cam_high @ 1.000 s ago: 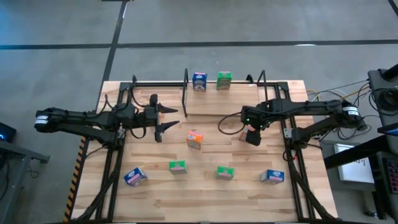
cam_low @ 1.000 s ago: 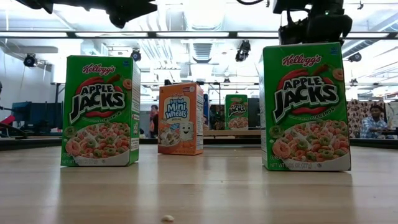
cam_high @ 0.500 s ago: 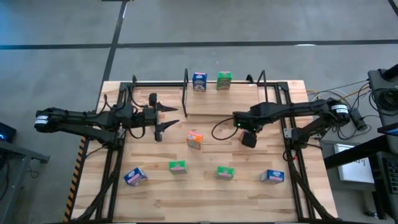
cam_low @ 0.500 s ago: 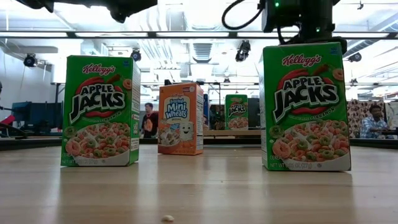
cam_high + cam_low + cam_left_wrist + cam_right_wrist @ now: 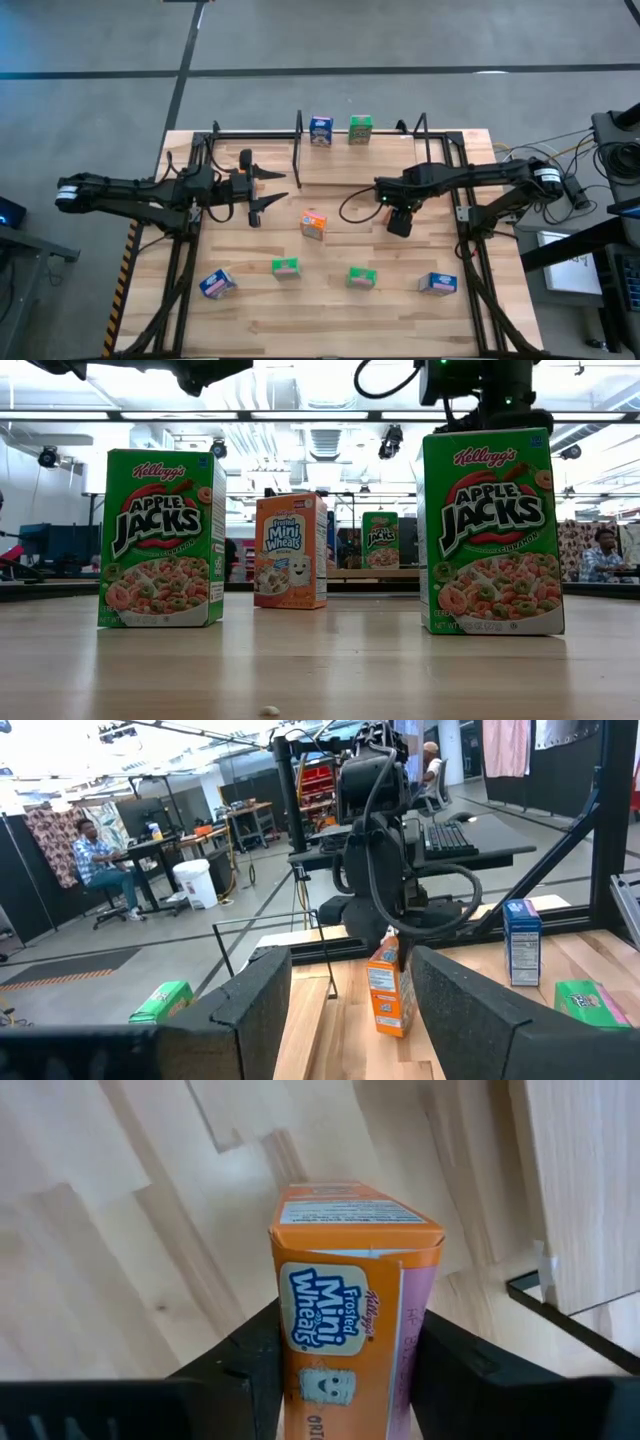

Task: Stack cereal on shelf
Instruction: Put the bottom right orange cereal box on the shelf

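Tabletop: right claw point(image 5: 345, 1380) newly around orange box point(image 5: 350, 1320)

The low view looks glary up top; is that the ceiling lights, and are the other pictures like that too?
Low view: bright ceiling lights wash out the background, yet the green boxes in front stay sharp. High view: even light, soft shadows on the table. Right wrist view: the orange box is evenly lit, without glare.
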Action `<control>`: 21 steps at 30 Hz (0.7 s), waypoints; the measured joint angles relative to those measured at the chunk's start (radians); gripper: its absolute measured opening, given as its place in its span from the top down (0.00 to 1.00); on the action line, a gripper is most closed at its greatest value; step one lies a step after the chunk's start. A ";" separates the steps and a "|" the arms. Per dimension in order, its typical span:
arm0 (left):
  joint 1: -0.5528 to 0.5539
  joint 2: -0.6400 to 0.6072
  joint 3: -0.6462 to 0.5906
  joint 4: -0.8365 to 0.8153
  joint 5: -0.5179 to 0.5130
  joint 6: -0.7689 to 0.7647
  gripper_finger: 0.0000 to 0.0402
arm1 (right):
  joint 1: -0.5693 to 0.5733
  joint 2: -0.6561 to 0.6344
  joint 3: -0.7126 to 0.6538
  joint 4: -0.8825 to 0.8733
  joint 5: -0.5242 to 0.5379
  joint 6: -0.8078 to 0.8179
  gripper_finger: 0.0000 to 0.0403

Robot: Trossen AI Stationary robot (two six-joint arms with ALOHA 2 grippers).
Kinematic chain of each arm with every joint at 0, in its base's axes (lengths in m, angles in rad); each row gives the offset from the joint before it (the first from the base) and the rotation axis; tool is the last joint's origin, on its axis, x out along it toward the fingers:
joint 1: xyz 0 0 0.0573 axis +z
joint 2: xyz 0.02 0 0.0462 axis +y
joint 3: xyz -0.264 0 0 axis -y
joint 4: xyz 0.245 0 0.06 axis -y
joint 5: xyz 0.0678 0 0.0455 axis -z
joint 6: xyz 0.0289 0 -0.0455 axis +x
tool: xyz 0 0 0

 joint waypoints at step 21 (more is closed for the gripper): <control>0.000 0.000 0.000 0.007 0.000 0.000 0.52 | -0.188 0.029 0.459 -0.042 0.201 -0.483 0.64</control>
